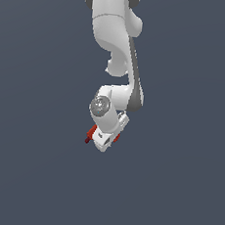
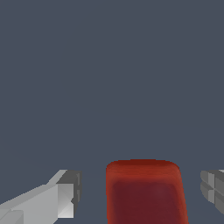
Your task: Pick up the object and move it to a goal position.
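Now at the approach, judging by the views: gripper [image 2: 140, 192] spread wide, fingers [image 2: 65, 199] either side of the red drill [image 2: 144, 192], clear gaps on both sides, nothing clamped yet. Drill low on the grey floor [image 1: 29, 174], mostly hidden under the white gripper [image 1: 104, 139] in the exterior view, only a red sliver [image 1: 91, 132] poking out toward that view's left. Best to centre first, evening up the two gaps, then sink squarely and close on the flat red flanks, not on the angled handle. Long axis apparently running between the fingers, away from the wrist camera, rounded end farthest off. Nose tip and handle direction impossible to tell here. No goal marker visible.
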